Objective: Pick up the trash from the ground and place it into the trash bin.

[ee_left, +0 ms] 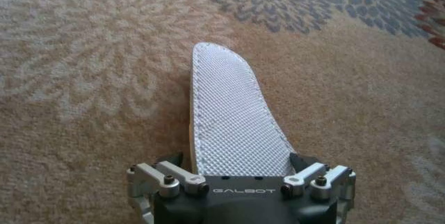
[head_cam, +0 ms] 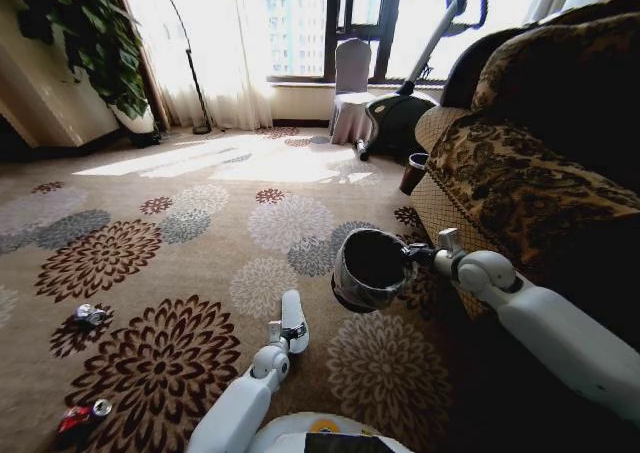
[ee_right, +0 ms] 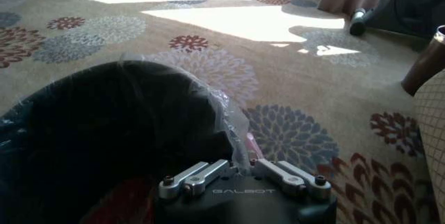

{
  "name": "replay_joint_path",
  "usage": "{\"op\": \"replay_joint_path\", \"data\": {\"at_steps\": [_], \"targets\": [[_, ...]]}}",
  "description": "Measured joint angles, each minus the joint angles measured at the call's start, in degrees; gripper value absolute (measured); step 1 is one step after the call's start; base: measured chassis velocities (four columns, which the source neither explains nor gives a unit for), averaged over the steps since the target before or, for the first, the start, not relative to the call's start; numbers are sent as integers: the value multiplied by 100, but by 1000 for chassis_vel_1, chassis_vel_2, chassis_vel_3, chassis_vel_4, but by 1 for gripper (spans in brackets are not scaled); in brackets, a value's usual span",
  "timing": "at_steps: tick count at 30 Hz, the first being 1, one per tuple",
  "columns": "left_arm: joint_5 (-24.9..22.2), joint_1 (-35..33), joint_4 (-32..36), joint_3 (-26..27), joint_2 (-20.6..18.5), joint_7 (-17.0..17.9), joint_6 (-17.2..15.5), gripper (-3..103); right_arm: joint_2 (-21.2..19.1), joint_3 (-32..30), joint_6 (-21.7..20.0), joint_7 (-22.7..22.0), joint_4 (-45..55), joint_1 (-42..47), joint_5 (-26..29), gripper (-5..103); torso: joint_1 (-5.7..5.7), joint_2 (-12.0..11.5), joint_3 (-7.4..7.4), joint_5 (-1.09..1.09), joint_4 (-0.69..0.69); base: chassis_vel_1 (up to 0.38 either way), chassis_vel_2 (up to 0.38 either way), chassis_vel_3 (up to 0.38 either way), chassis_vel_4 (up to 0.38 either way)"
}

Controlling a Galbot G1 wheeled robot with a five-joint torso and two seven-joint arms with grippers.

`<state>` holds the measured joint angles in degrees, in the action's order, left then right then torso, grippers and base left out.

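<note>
While right gripper (head_cam: pixel 425 256) jaws clamp trash bin (head_cam: pixel 368 269) rim, trash (head_cam: pixel 88 316) lies far left of empty, open left gripper (head_cam: pixel 293 321), the nearer arm.

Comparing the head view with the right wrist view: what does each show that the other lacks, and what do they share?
Head view alone: two pieces of litter on the flowered carpet, a silvery scrap and a red-and-silver scrap, plus the left gripper, open, low over the carpet. Right wrist view alone: the inside of the dark liner-covered trash bin up close. Both: the right gripper shut on the bin's rim, and the sunlit carpet.
</note>
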<state>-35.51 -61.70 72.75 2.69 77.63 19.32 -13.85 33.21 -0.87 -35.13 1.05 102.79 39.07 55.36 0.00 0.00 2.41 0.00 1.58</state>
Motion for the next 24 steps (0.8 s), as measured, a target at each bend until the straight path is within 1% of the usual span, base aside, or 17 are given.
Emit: {"op": "replay_joint_path", "data": {"at_steps": [2, 5, 9, 10, 11, 13, 14, 16, 19, 21, 22, 23, 24], "targets": [[12, 121, -269, -43, 80, -133, 114, 100, -12, 1, 9, 0, 1, 23, 3, 1, 0, 0, 0, 2, 0, 0, 0, 0, 0], [68, 169, -396, -53, 158, -150, 182, 100, -9, 26, 45, -1, -28, 34, -5, 1, 0, 0, 0, 2, 1, 0, 0, 0, 0], [73, 171, -415, -71, 190, -137, 187, 100, 30, 83, 79, -1, -77, 32, -10, 1, 0, 0, 0, 3, 2, 0, 0, 0, 0], [84, 171, -426, -87, 192, -136, 187, 101, 60, 133, 110, -1, -111, 18, -19, 1, 0, 0, 0, 4, 2, 0, 0, 0, 0], [89, 171, -428, -97, 190, -136, 187, 100, 82, 164, 128, -1, -134, 2, -24, 1, 0, 0, 0, 4, 2, 0, 0, 0, 0], [94, 171, -428, -104, 187, -137, 187, 100, 96, 183, 136, -1, -151, -10, -26, 1, 0, 0, 0, 2, 2, 0, 0, 0, 0], [98, 171, -423, -109, 182, -140, 201, 93, 123, 216, 144, -1, -175, -40, -27, 1, 0, 0, 0, 0, 1, 0, 0, 0, 0], [112, 169, -412, -115, 181, -146, 232, 93, 149, 251, 149, -1, -200, -67, -35, 1, 0, 0, 0, 0, 1, 0, 0, 0, 0], [277, 132, -338, -164, 161, -169, 331, 78, 221, 347, 153, -1, -257, -130, -63, 1, 0, 0, 1, -3, -2, 0, 0, 0, 0], [345, 112, -270, -197, 136, -190, 355, 78, 252, 398, 153, -1, -285, -164, -81, 1, 0, 0, 1, -5, -2, 0, 0, 0, 0], [361, 107, -237, -216, 124, -203, 363, 68, 274, 431, 153, -2, -302, -188, -93, 1, 0, 0, 1, -3, -2, 0, 0, 0, 0], [368, 113, -222, -237, 117, -216, 372, 62, 296, 468, 153, -2, -312, -216, -94, 1, 0, 0, 1, -1, -2, 0, 0, 0, 0], [368, 113, -222, -237, 117, -216, 372, 62, 296, 468, 153, -2, -312, -216, -94, 1, 0, 0, 1, -1, -2, 0, 0, 0, 0]]}}
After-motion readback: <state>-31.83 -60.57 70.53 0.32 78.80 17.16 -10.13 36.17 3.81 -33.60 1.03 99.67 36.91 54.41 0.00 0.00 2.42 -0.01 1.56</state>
